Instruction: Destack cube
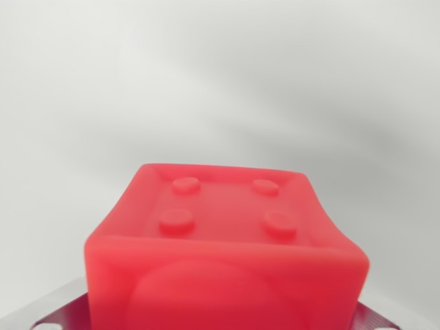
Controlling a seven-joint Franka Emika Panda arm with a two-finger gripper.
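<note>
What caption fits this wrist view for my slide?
Close-up of a red cube with four round studs on its face, between metal gripper parts, against white.

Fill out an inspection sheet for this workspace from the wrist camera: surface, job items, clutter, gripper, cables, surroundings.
Surface: plain pale grey-white background; whether it is table or wall cannot be told.
Job's things: one red soft-looking plastic cube fills the lower middle of the wrist view, its recessed face showing four round studs; a rounded bulge shows on its near face. No second cube in view.
Clutter: nothing seen.
Grippers: ribbed metal parts show at both lower corners beside the cube; the jaws themselves are hidden, so their state and any contact with the cube cannot be told.
Cables: nothing seen.
Surroundings: only soft grey shadows on the background.
</note>
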